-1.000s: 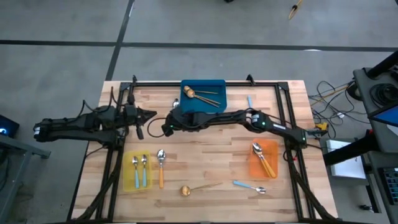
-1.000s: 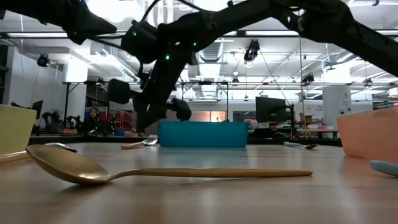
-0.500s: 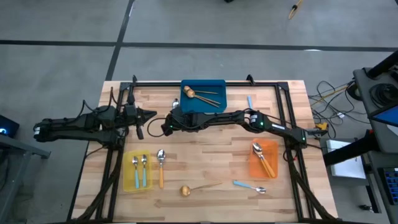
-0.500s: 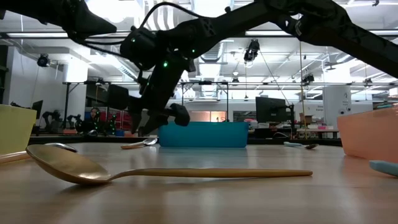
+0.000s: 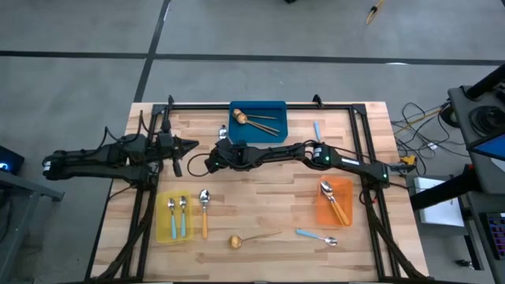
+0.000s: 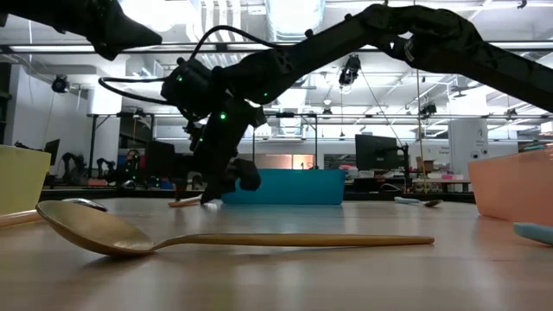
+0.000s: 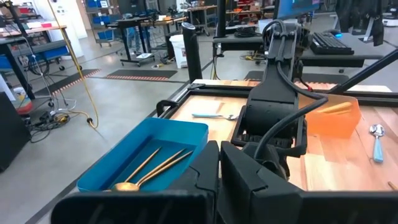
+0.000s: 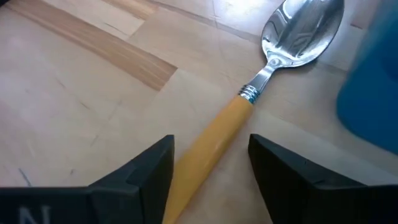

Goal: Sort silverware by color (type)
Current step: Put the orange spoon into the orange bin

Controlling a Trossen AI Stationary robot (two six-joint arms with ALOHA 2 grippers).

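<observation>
Workshop counter (image 5: 260, 185): right tool (image 8: 210, 163), released, straddles an orange-handled spoon (image 8: 249, 99), likely light, stiff, slippery; mid-handle looks the best hold. Left tool (image 5: 189, 144) waits clenched.

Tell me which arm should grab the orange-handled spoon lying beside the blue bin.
Right. The right gripper is open, its fingers either side of the orange-handled spoon beside the blue bin. The left gripper is shut and waits farther off.
</observation>
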